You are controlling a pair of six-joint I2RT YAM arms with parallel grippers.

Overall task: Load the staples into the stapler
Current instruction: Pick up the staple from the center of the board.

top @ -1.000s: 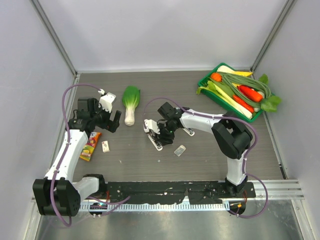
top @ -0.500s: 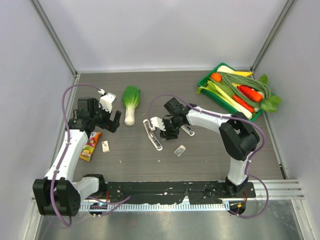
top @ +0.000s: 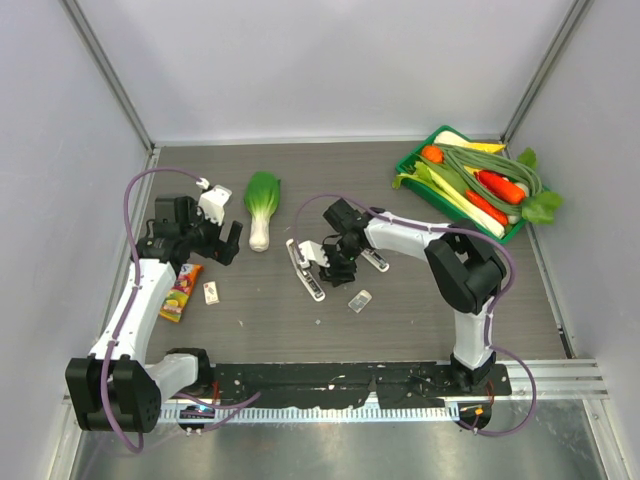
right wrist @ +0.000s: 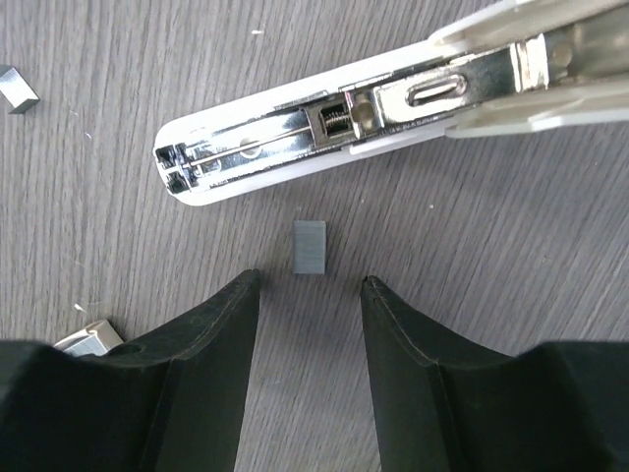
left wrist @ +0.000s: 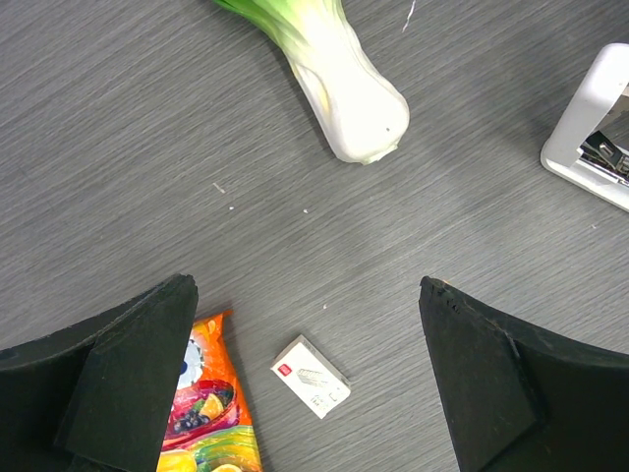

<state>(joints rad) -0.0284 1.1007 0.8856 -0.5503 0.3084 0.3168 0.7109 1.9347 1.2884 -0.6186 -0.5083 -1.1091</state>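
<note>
The white stapler (top: 306, 270) lies flipped open on the table, its silvery channel (right wrist: 295, 128) facing up. My right gripper (top: 335, 262) hovers just right of it, open (right wrist: 310, 282), nothing between its fingers. A short grey strip of staples (right wrist: 309, 247) lies on the table just past the fingertips, below the channel. The staples box (top: 211, 292), whitish with a small red mark (left wrist: 311, 377), lies at the left. My left gripper (top: 218, 243) hangs wide open (left wrist: 306, 285) above and behind the box, empty. One end of the stapler (left wrist: 595, 138) shows in the left wrist view.
A bok choy (top: 262, 205) lies behind the two grippers. An orange snack packet (top: 182, 292) sits left of the box. A small pale block (top: 360, 300) lies in front of the right gripper, and a loose staple bit (right wrist: 17, 88) beside the stapler's tip. A green vegetable tray (top: 408, 163) stands back right.
My right gripper has drawn back to the right off the stapler, uncovering the open channel, and its jaws have spread a touch. The left arm has not moved.
</note>
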